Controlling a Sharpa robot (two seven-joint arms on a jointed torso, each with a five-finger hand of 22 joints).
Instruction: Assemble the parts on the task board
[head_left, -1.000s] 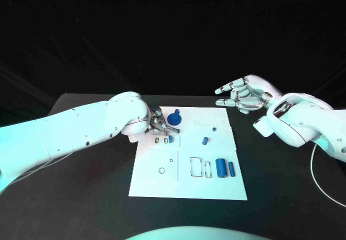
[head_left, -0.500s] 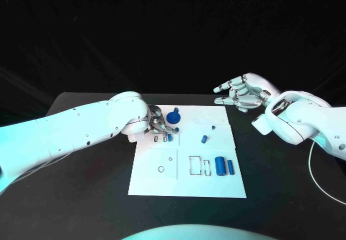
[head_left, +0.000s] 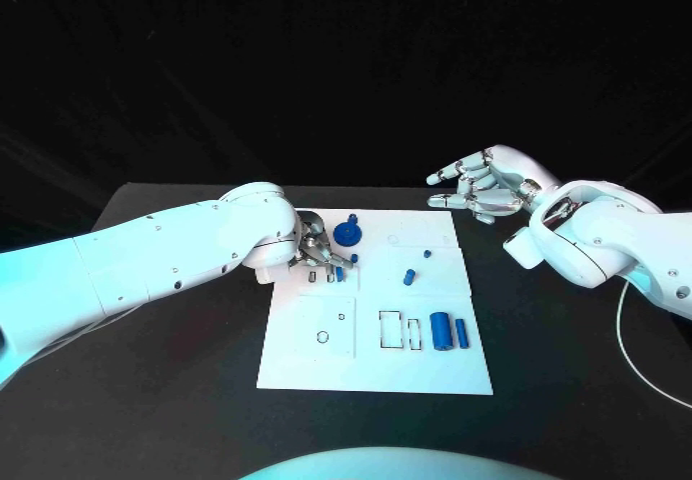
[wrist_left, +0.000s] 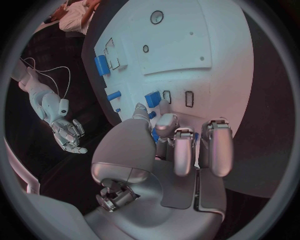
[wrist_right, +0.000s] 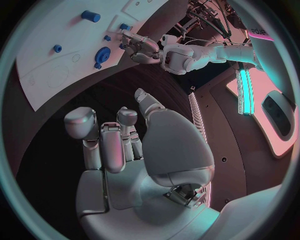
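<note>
The white task board lies in the middle of the black table. At its far left corner my left hand has its fingers curled down and holds nothing, near a small blue part that stands beside two small slots. In the left wrist view that part stands past the thumb tip. A round blue part stands right behind the hand. My right hand hovers off the board's far right corner, fingers apart, holding nothing.
Two short blue pegs lie mid-board, and two blue cylinders lie beside rectangular outlines nearer me. A ring outline marks the near left. A thin white cable runs along the table's right side.
My left hand has barely moved. My right hand has barely moved.
</note>
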